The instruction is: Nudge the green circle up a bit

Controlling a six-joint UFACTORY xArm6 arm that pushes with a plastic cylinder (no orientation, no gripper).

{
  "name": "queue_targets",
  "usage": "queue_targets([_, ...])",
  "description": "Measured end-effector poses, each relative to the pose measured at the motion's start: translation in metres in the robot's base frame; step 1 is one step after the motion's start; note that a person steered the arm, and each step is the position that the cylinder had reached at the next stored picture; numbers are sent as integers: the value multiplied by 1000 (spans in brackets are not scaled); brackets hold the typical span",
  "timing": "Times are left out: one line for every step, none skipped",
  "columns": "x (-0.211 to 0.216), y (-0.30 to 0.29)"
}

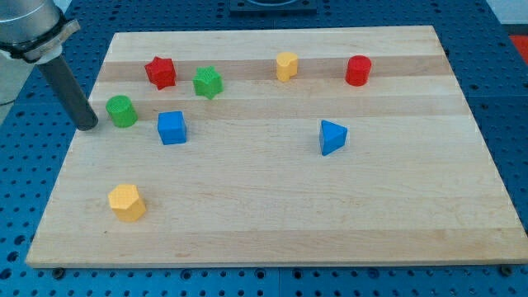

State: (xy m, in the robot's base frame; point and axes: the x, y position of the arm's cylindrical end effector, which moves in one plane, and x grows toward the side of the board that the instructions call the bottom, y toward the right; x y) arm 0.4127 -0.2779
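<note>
While the wooden board filled most of the view, the dark rod came down from the view's top left, and my tip sat at the board's left edge, just beside the green circle on its left and level with its base. The rod had no jaws and held nothing — it could only push.

Of the smaller things, a blue cube lay just right of the green circle, a green star and a red star above it, a yellow block well below.

To nudge upward well, I judged the tip should first slide round beneath the circle, then press short and centred — an off-centre push would send it toward the red star.

No brand, label or writing could be read.
</note>
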Motion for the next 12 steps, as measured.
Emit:
queue_targets([-18,32])
queue_targets([-32,73])
queue_targets([-41,90])
queue_targets([-38,61])
queue_targets([-26,57])
queue_targets([-8,57])
queue_targets([-3,70])
queue_targets([-5,84])
queue_targets([-5,84])
queue_targets([-5,84])
queue_targets([-5,84])
queue_targets([-6,84])
